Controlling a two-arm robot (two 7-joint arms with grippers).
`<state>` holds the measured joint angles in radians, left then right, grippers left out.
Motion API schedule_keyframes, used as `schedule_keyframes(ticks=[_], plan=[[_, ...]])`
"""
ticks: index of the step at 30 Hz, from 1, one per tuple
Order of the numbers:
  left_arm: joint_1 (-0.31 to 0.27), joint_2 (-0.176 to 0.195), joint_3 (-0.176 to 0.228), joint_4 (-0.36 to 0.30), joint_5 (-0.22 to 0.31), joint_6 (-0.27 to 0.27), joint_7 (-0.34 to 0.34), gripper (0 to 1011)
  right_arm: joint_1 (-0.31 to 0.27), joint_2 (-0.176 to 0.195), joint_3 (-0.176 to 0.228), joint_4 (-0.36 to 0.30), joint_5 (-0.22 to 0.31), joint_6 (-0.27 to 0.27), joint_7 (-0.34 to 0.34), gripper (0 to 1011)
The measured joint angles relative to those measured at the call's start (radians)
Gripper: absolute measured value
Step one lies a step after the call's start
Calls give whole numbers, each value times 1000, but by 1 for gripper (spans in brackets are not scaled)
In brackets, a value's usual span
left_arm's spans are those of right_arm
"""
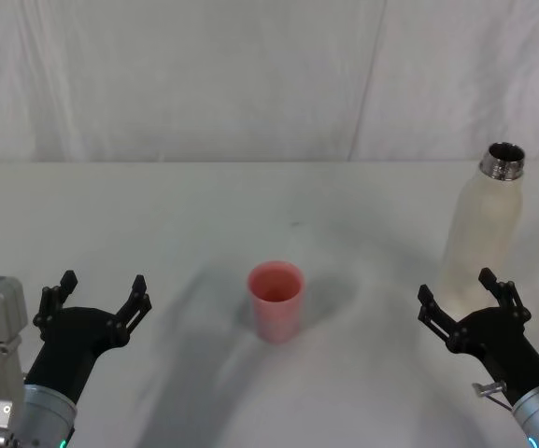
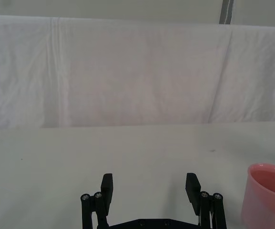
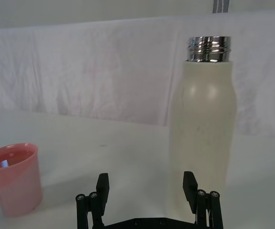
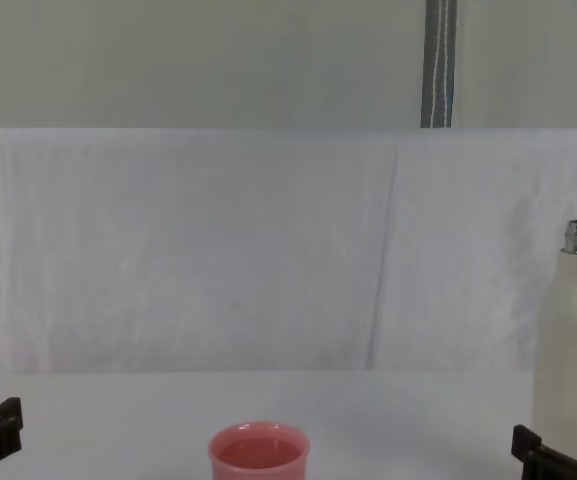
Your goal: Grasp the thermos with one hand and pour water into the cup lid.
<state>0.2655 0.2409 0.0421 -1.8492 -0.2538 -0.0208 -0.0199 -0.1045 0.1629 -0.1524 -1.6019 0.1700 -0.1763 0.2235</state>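
Right end effector (image 1: 465, 297) wide open, empty, before thermos (image 1: 484, 224); cup lid (image 1: 276, 301) centre

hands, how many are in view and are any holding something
2, both open and empty: left hand at the table's near left, right hand near right, just in front of the thermos.

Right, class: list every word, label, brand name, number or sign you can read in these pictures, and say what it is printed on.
None can be read.
The thermos: plain cream body, bare steel neck, no print.
The cup lid: plain pink walls, no mark.
The left end effector and right end effector: black, open, unlabelled.
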Motion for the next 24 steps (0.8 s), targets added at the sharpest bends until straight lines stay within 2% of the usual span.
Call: schedule_keyframes(ticks=[12, 24], plan=[[0, 0, 0, 0, 0, 0, 0, 1001, -10, 10, -28, -3, -26, 0, 0, 1001], [0, 0, 0, 0, 0, 0, 0, 1001, -11, 12, -37, -2, -25, 0, 2, 1001]])
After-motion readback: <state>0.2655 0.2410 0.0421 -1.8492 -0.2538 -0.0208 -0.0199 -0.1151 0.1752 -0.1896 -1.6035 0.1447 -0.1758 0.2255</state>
